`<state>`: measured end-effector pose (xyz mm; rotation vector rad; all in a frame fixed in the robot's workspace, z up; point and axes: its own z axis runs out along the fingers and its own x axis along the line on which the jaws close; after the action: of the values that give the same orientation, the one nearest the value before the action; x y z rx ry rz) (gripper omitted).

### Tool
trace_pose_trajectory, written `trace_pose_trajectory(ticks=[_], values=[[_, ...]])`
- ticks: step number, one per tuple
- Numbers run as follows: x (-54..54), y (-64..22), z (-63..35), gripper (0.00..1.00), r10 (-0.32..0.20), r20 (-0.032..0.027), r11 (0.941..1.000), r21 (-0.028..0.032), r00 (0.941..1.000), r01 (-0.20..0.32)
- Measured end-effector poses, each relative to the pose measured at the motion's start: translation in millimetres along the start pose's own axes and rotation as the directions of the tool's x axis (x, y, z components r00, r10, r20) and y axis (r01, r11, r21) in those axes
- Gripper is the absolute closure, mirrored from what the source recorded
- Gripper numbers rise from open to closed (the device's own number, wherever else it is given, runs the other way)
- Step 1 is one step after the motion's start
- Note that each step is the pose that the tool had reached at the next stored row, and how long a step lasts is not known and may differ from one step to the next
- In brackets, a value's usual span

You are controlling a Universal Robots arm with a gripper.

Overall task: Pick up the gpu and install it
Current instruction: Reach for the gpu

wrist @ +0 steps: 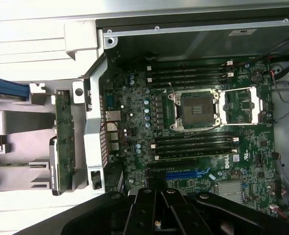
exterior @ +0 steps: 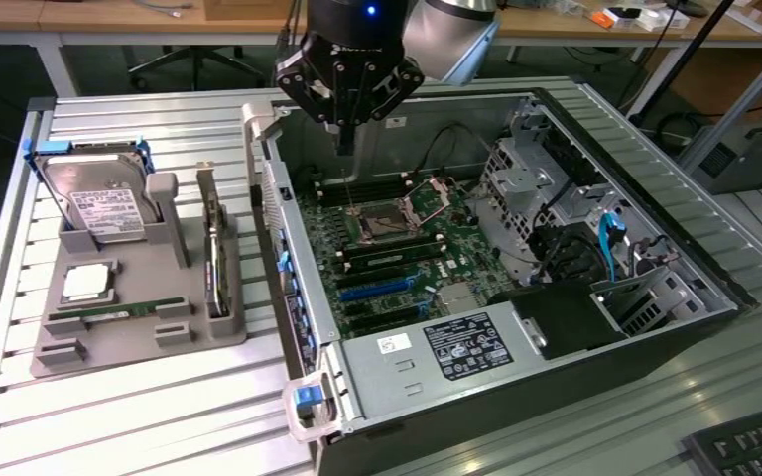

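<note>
Slatted metal table (exterior: 130, 416) carries everything you are working with: an open computer case (exterior: 646, 213) lying on its side in the middle, and a grey holder (exterior: 143, 335) just beside it on the exterior view's left. Your pincer (exterior: 342, 147) hangs over the far left part of the case, above the motherboard (exterior: 401, 253), with its fingers pressed together and nothing between them. In the wrist view you see the same closed pincer (wrist: 156, 205) looking down on the CPU socket (wrist: 193, 108) and the memory slots (wrist: 191, 73) on either side of it.

The gpu (exterior: 217, 260) sits off to the side of your pincer. It stands on edge in a slot along the right side of the holder, a thin dark slat running near to far, just outside the case's left wall. From the pincer it lies toward the exterior view's left, nearer and lower, well apart from the fingers. In the wrist view the gpu (wrist: 65, 132) appears as a narrow green board with a metal bracket (wrist: 54, 166) at one end, and the case's wall stands between it and the motherboard.

Left of the gpu in the holder you have a hard drive (exterior: 100, 208) propped upright at the far end, a square processor (exterior: 87, 283) lying flat nearer, and a memory stick (exterior: 123, 311) nearer again
</note>
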<state>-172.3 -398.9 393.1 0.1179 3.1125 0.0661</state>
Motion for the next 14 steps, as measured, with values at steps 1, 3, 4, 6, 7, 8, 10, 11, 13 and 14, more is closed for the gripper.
trace_pose_trajectory(ticks=[1, 3, 4, 6, 7, 8, 10, 11, 13, 14], values=[[0.3, 0.0, 0.0, 0.89, 0.000, 0.0000, 1.0000, 0.0000, 1.0000, 0.000], [1.1, -0.1, 0.0, 0.89, 0.000, 0.0000, 1.0000, -0.0001, 1.0000, 0.000], [1.4, -0.1, 0.0, 0.89, 0.000, 0.0000, 1.0000, 0.0000, 1.0000, 0.000], [1.9, -0.1, 0.0, 0.89, 0.000, 0.0000, 1.0000, 0.0000, 1.0000, 0.000], [2.2, -0.2, -0.1, 0.89, 0.000, 0.0000, 1.0000, 0.0000, 1.0000, 0.000], [2.4, -0.2, 0.0, 0.89, 0.000, -0.0001, 1.0000, -0.0001, 1.0000, 0.000], [2.8, -0.2, -0.1, 0.89, 0.000, 0.0000, 1.0000, 0.0000, 1.0000, 0.000], [3.1, -0.2, -0.1, 0.89, 0.000, -0.0001, 1.0000, 0.0000, 1.0000, 0.000], [4.0, -0.3, -0.1, 0.89, 0.000, 0.0000, 1.0000, 0.0000, 1.0000, 0.000], [4.5, -0.3, -0.1, 0.89, 0.000, 0.0000, 1.0000, 0.0000, 1.0000, 0.000]])
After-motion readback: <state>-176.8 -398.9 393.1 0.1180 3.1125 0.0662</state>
